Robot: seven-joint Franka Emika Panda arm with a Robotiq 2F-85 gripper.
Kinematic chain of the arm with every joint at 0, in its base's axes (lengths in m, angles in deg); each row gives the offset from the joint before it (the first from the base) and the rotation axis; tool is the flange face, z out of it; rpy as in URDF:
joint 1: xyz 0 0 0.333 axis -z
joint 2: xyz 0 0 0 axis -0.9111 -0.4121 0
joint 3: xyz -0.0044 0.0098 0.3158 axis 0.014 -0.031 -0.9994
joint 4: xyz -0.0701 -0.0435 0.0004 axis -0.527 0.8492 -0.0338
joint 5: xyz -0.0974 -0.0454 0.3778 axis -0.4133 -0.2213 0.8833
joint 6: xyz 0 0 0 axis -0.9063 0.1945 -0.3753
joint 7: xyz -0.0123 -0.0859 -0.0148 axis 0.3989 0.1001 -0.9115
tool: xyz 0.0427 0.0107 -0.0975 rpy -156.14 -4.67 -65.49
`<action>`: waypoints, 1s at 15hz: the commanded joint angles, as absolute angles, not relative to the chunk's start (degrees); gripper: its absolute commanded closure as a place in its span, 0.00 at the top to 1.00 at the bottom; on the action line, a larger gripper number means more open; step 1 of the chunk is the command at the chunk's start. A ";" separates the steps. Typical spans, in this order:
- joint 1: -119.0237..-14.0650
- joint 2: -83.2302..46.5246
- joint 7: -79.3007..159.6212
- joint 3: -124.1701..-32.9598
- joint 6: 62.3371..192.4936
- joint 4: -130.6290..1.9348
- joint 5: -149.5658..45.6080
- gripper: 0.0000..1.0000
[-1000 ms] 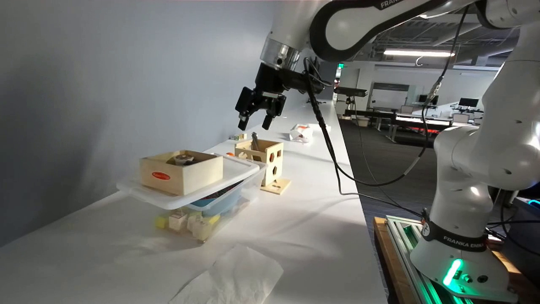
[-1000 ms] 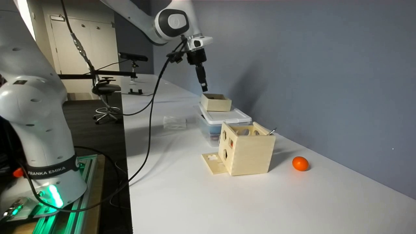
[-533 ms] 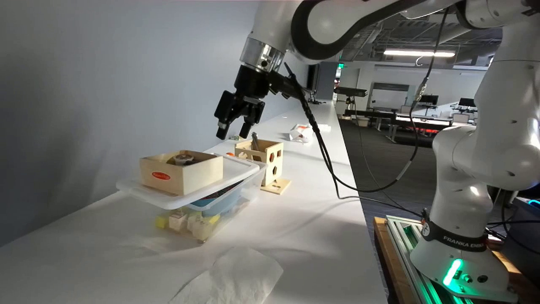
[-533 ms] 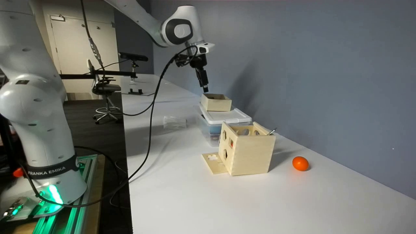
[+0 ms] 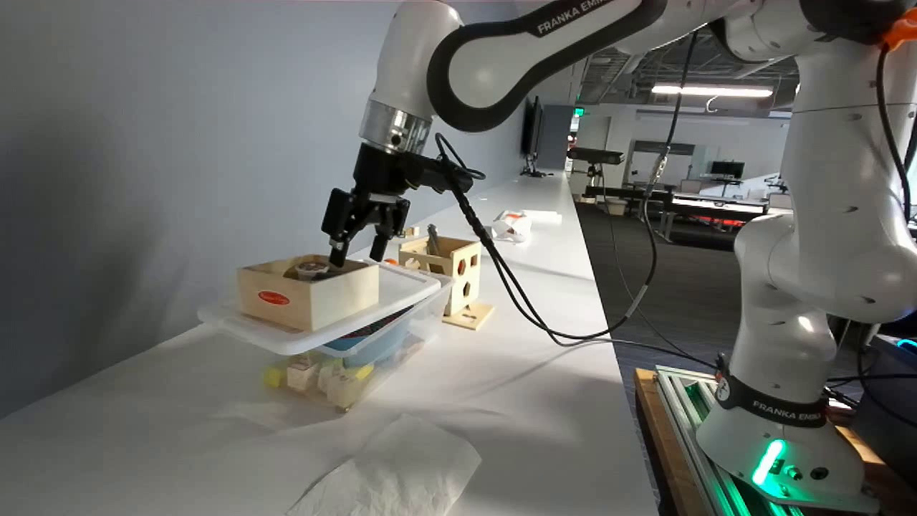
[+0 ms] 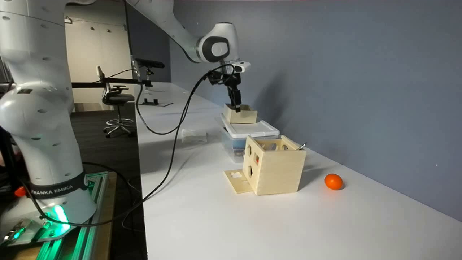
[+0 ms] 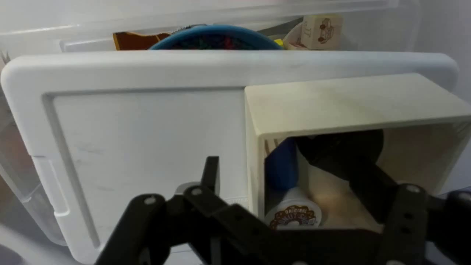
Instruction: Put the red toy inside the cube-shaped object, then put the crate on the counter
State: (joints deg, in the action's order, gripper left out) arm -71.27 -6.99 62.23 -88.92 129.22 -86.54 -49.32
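Sitting on the white counter (image 6: 216,224), your red toy (image 6: 333,181) looks like an orange-red ball, near the wall (image 6: 361,72) and apart from the cube-shaped object (image 6: 278,173). You can see a bit of red (image 6: 257,160) through a hole in its side, and a flat piece of wood (image 6: 236,180) by its foot. Just beside it stands a clear bin (image 5: 430,308), and its white lid (image 7: 143,140) leaves one side open, so part of a blue bowl (image 7: 220,28) shows. On the lid sits the crate (image 5: 344,297), with a small cup (image 5: 312,270) inside. Your gripper (image 5: 357,259) is right at the crate, its fingers (image 5: 340,247) spread apart, one over the inside and one over the lid; you can't tell if they touch the wood. A sheet of white paper (image 5: 408,459) lies on the counter too. The wall is plain blue-grey, with soft shadows (image 6: 274,90). Past the counter's edge you get a dark floor (image 5: 688,287), then desks (image 5: 723,210) under a long bright light (image 5: 711,90) in an exterior view. In an exterior view there is also a chair (image 6: 119,98) with wheels, near pale doors (image 6: 86,54).
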 commanded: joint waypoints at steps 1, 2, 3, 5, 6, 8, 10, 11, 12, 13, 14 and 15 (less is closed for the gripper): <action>-71.68 -10.51 60.71 -88.14 127.76 -82.22 -48.17 0.59; -71.69 -10.91 60.63 -88.00 127.86 -81.79 -48.05 0.52; -71.72 -11.27 60.73 -87.85 127.78 -81.32 -48.02 0.46; -71.62 -11.67 60.76 -87.61 127.53 -80.60 -47.53 0.32; -71.50 -11.74 60.60 -87.53 127.21 -80.31 -46.95 0.23; -71.33 -11.52 60.70 -87.19 126.48 -80.02 -46.56 0.11; -71.12 -11.25 60.70 -86.90 125.35 -79.86 -45.99 0.01; -71.01 -11.14 60.48 -86.81 124.55 -79.76 -45.59 0.00; -70.83 -10.82 59.58 -86.91 123.21 -79.74 -44.39 0.00; -70.71 -10.35 58.98 -86.93 122.31 -79.93 -43.45 0.00; -70.70 -9.56 58.12 -87.09 121.54 -80.34 -42.44 0.02; -70.68 -8.11 56.79 -87.26 121.42 -81.35 -41.54 0.02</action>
State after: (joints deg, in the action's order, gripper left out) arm -70.90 -10.75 60.60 -87.00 124.23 -80.94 -45.69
